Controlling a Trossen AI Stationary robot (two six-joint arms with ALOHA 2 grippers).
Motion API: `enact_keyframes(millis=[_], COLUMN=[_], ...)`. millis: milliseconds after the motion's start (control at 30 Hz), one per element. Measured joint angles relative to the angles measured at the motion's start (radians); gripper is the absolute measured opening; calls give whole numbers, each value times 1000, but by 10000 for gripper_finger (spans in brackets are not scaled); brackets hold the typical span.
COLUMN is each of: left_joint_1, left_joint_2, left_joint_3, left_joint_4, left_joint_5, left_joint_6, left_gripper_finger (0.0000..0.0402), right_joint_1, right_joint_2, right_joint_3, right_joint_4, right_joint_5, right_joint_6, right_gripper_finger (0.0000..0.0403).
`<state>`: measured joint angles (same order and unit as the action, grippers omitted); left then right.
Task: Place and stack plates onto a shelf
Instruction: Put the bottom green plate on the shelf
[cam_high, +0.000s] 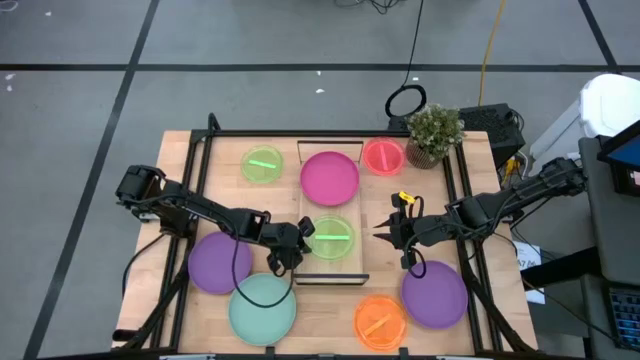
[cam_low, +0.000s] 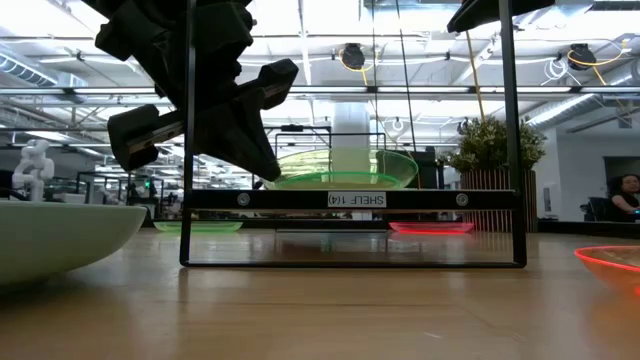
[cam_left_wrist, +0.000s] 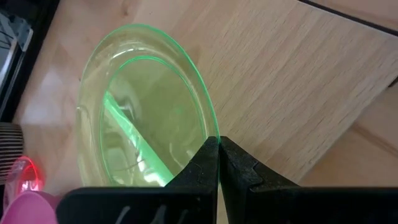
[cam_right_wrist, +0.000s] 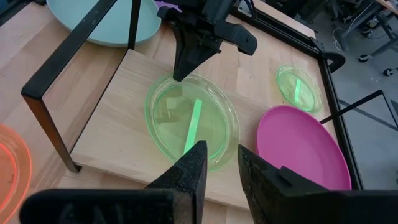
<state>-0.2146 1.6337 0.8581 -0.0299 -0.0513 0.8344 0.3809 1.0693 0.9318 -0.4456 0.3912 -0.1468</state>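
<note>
A small translucent lime-green plate (cam_high: 335, 239) is on the near half of the wooden shelf (cam_high: 350, 266); it also shows in the right wrist view (cam_right_wrist: 193, 121). My left gripper (cam_high: 303, 233) is shut on its left rim. A large magenta plate (cam_high: 330, 177) lies on the shelf's far half. My right gripper (cam_high: 384, 230) hovers just right of the lime-green plate, slightly open and empty; its fingers (cam_right_wrist: 193, 165) point over the plate's near-right rim. My left gripper pinches the lime-green plate's rim (cam_left_wrist: 210, 134) between its two fingertips, on the plate's left side. The fingers slant down from the table's left (cam_right_wrist: 186, 68). The plate sits about level on or just above the shelf board; which one I cannot tell.
On the table around the shelf lie a second lime-green plate (cam_high: 262, 164), a red-pink plate (cam_high: 382, 156), two purple plates (cam_high: 218, 262) (cam_high: 435, 293), a mint-green plate (cam_high: 262, 307) and an orange plate (cam_high: 380, 320). A potted plant (cam_high: 433, 132) stands at the far right.
</note>
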Motion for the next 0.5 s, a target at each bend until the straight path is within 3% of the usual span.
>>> enact_keyframes(millis=[500], left_joint_1=[-4], left_joint_2=[0], left_joint_3=[0], left_joint_4=[4], left_joint_5=[-13], left_joint_6=[-34], left_gripper_finger=[60], right_joint_1=[0], right_joint_2=[0], right_joint_3=[0], right_joint_4=[0], right_joint_5=[0], right_joint_6=[0], right_gripper_finger=[73])
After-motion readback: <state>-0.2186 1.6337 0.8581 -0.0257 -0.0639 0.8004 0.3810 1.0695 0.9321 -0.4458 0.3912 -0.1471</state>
